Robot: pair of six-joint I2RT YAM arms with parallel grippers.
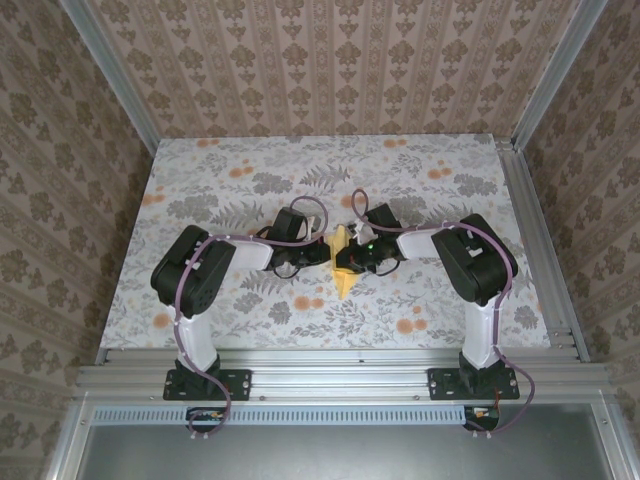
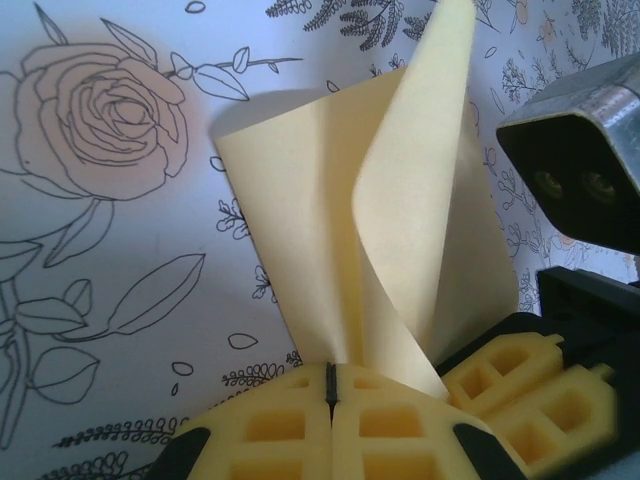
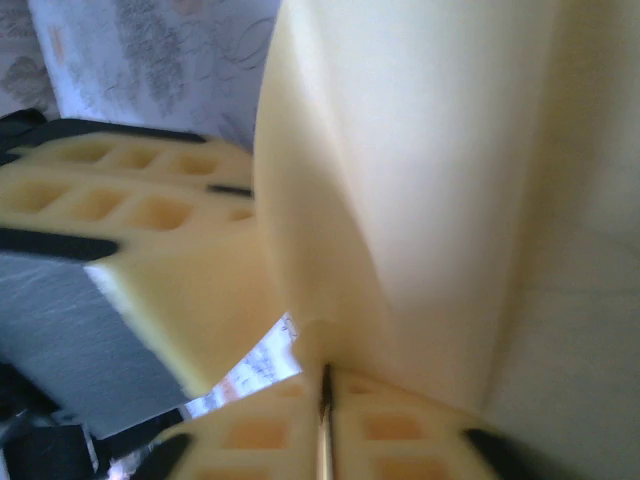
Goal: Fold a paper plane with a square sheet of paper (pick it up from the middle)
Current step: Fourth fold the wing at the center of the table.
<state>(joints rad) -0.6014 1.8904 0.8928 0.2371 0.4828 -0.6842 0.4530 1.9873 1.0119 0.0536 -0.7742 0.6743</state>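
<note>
We find the sheet of paper [image 1: 344,280] lifted off the middle of the bench [image 1: 250,180], caught between the two arms that reach in from either side of that middle. The sheet is pale yellow and no longer flat. In the left wrist view it stands up from the bench as two curved flaps, with a broad panel behind them and one narrow flap rising higher than the rest. The left pincer [image 1: 322,254] is closed, with its yellow fingers [image 2: 280,430] pressed together so that only a thin dark seam runs between them. The lower edge of the sheet comes straight out of that seam, so this pincer holds the paper. The right pincer [image 1: 352,262] meets it over the same middle part of the bench, just beside it. In the right wrist view its own fingers [image 3: 400,430] also stand narrow, with a slim seam between them and the paper rising from it, so we read it as gripping the sheet too. The fingertips of both pincers sit close together at the bottom of the sheet. A large rose outline [image 2: 110,110] is printed on the bench covering beyond the paper, and grey leaves and small orange flowers [image 1: 405,325] are scattered across the rest of the bench.
</note>
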